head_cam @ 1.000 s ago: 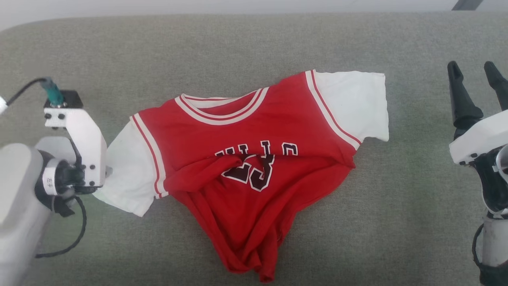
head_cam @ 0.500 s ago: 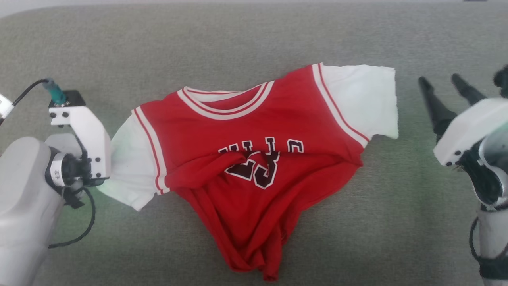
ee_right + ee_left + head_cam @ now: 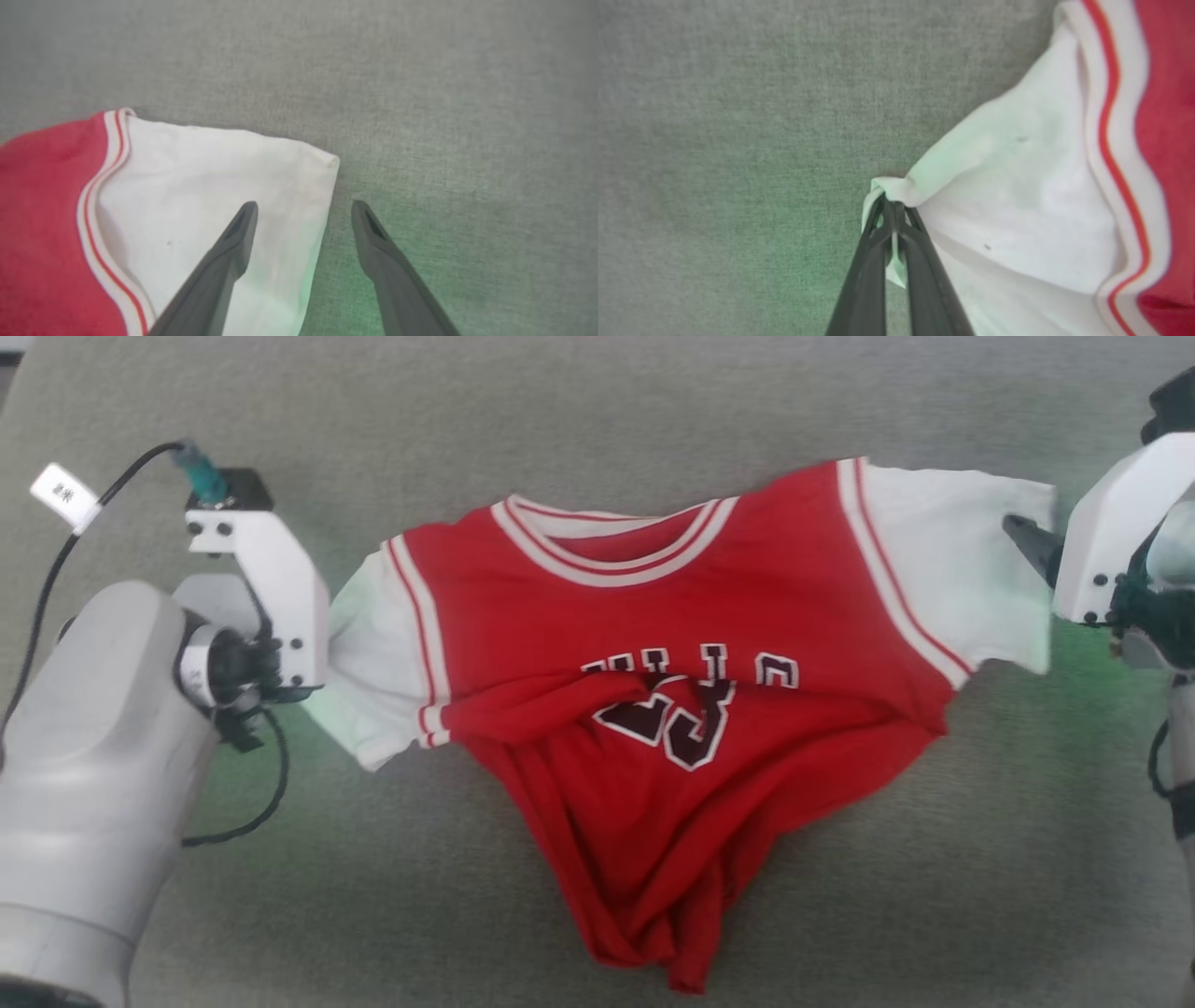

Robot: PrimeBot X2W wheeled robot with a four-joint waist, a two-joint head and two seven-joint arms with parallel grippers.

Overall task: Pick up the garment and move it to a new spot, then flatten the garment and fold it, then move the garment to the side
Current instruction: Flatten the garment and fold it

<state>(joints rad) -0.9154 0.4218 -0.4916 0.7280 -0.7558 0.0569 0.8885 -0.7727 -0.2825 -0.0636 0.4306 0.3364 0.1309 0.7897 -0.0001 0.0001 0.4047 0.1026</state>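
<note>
Flattening is judged the step in hand; how is the red jersey held?

Reply: It is laid crumpled on the grey upholstered surface. Left of its "23" print, the edge of the white left sleeve is pinched between the closed fingers of the left gripper. Right of the print, the right gripper is spread astride the edge of the right sleeve; nothing is gripped.

Query: What is advised?

Reply: That edge should be pinched likewise, then both sleeves drawn apart evenly. Below the print the hem is bunched and must be spread. Bare surface is seen all round; its outer edges are not shown clearly.
</note>
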